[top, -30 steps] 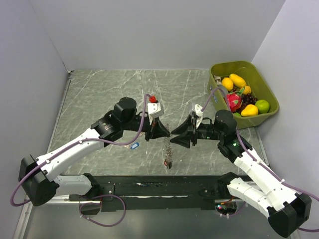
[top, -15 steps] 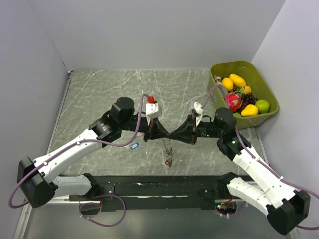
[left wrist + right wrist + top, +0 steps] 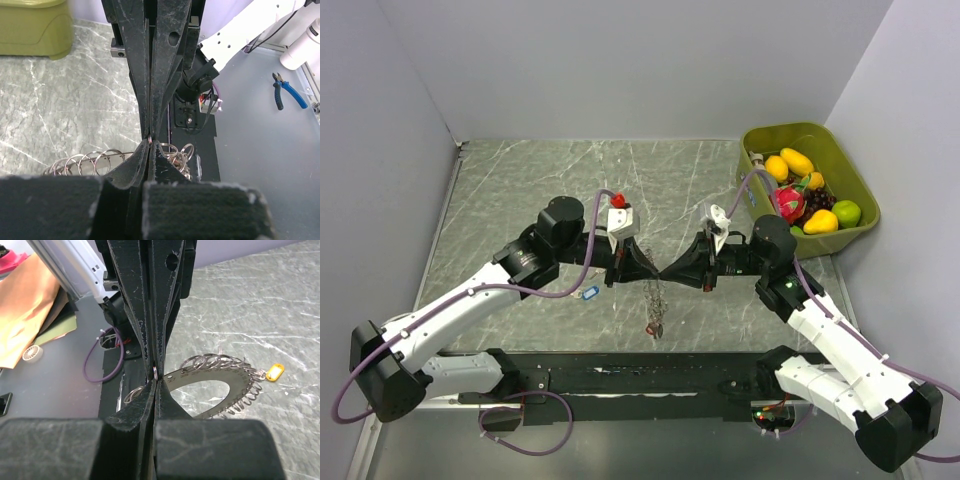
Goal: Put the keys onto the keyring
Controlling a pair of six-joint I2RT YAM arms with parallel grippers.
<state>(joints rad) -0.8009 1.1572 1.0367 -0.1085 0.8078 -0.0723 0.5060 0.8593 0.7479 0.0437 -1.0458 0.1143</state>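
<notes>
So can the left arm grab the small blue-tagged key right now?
Probably not yet: the left gripper is shut on the large metal wire keyring, sharing it with the right gripper. The blue-tagged key lies uncovered near its wrist.

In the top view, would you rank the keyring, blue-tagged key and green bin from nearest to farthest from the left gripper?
1. keyring, hanging just under the left gripper.
2. blue-tagged key, on the table, left of it.
3. green bin, at the far right.
</notes>
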